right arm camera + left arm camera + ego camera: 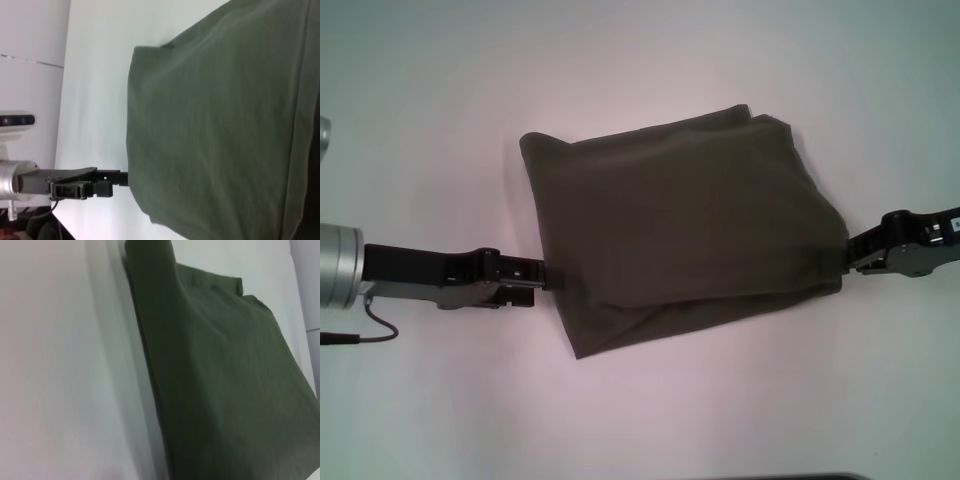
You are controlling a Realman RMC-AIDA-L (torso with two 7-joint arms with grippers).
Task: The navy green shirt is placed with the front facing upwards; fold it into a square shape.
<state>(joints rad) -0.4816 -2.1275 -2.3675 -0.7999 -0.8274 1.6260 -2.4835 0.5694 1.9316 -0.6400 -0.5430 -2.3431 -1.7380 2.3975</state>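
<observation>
Olive cotton — the navy green shirt (685, 235) lies mid-table (440, 120) as a rough rectangle, plain side up, lower layer protruding near the robot. Left gripper (542, 271) meets its left edge, right gripper (850, 262) its right corner; the left fingers are part open; whether the right pair is clamped cannot be told. Soft, light, limp fabric — probably best pinched through all layers at edges.

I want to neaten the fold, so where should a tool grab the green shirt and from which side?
Judging by its pose, grip the navy green shirt at its near loose hem, which sticks out below the folded top layer. Come in low from the near side along the table; that thin flat edge is free, and both tools are at the side edges.
</observation>
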